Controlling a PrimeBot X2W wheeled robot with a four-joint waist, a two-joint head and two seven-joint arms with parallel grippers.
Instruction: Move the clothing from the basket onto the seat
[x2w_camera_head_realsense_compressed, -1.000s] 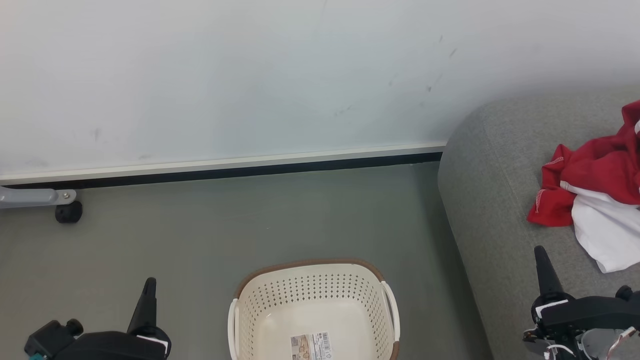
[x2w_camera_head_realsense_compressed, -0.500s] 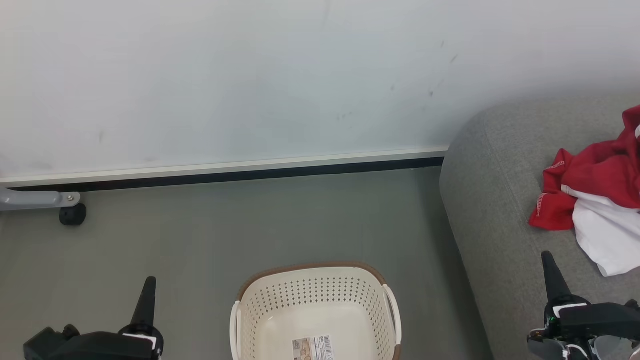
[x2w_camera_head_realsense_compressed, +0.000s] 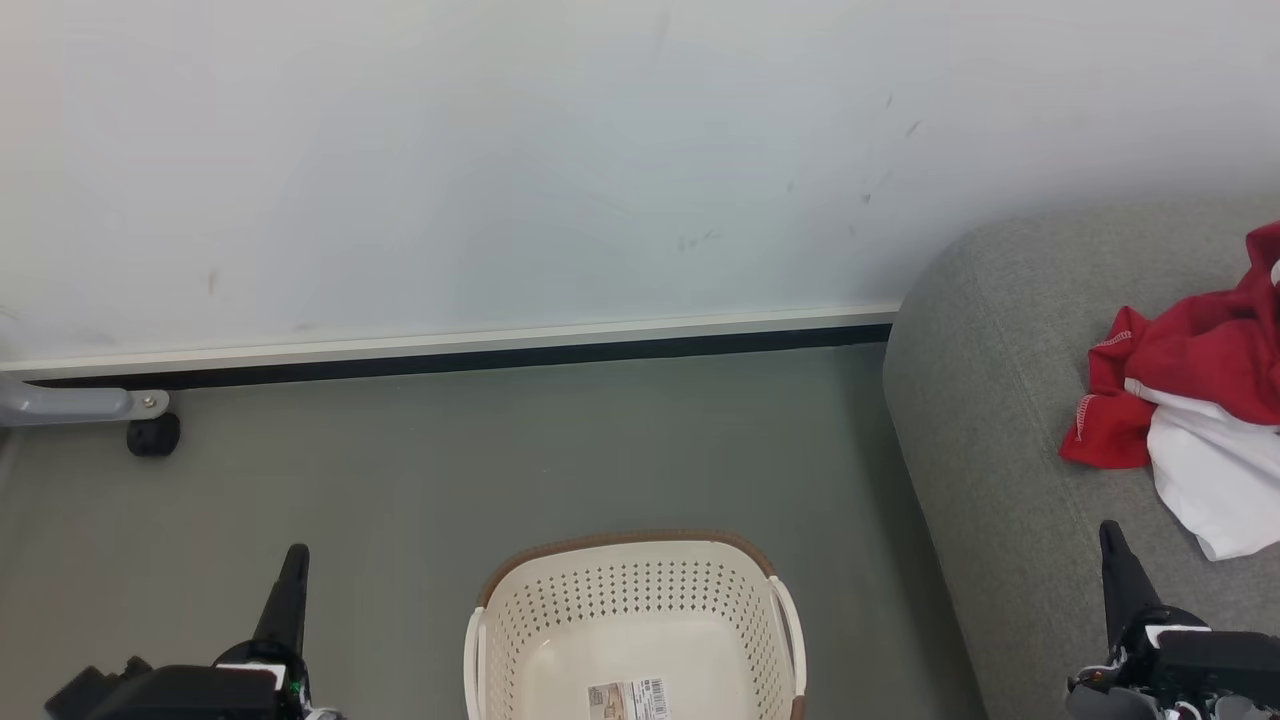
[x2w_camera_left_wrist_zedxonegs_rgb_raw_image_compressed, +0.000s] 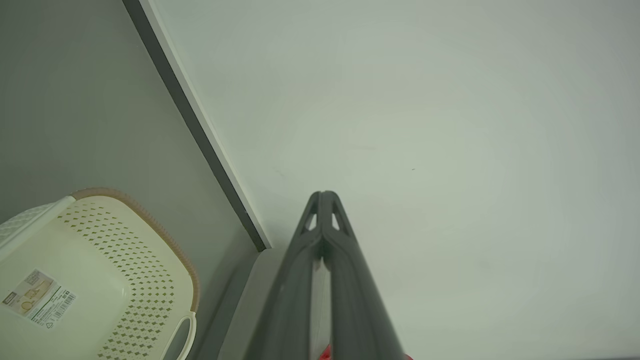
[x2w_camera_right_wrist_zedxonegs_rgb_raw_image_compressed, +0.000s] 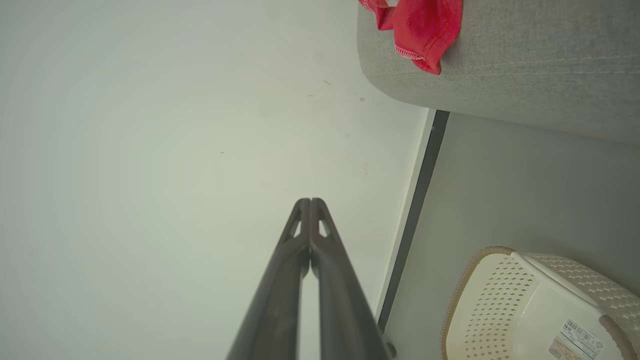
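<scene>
**Edges and open room**
- Pale wall (x2w_camera_head_realsense_compressed: 500, 150), lightly scuffed, with a white-and-black baseboard (x2w_camera_head_realsense_compressed: 450, 345) along its foot.
- Grey-green floor (x2w_camera_head_realsense_compressed: 500, 450): a broad open stretch runs from the baseboard to the basket. A narrower strip of floor separates the basket from the sofa's side.
- 1 black caster (x2w_camera_head_realsense_compressed: 153, 437) under a grey metal leg (x2w_camera_head_realsense_compressed: 70, 405), at the far left against the baseboard and well apart from everything else.
- Large grey fabric-upholstered sofa (x2w_camera_head_realsense_compressed: 990, 400) with a rounded corner and edge. It meets the wall at the right, and a seam shows along its side in the right wrist view (x2w_camera_right_wrist_zedxonegs_rgb_raw_image_compressed: 525, 75).

**Containers and contents**
- 1 cream-white perforated plastic basket with a brown rim (x2w_camera_head_realsense_compressed: 620, 540) and side handles, standing upright on the floor between the 2 claws. Its bottom shows bare plastic and 1 printed label sticker (x2w_camera_head_realsense_compressed: 628, 697). The basket also appears in the left wrist view (x2w_camera_left_wrist_zedxonegs_rgb_raw_image_compressed: 125, 250) and the right wrist view (x2w_camera_right_wrist_zedxonegs_rgb_raw_image_compressed: 500, 295).
- Clothing, on the sofa's top surface:
  - 1 crumpled red garment with white stitched hems (x2w_camera_head_realsense_compressed: 1190, 360).
  - 1 plain white cloth (x2w_camera_head_realsense_compressed: 1210, 490), touching and partly beneath the red garment.
  - Both lie in from the sofa's rounded edge and run off the frame at the right.

**Claws**
- Left claw (x2w_camera_head_realsense_compressed: 296, 552): fingers pressed together, holding nothing, over the floor left of the basket. Its joined tips point at the wall in the left wrist view (x2w_camera_left_wrist_zedxonegs_rgb_raw_image_compressed: 324, 195).
- Right claw (x2w_camera_head_realsense_compressed: 1110, 535): fingers together, holding nothing, over the sofa near the white cloth but apart from it. The joined tips also show in the right wrist view (x2w_camera_right_wrist_zedxonegs_rgb_raw_image_compressed: 310, 201).
</scene>
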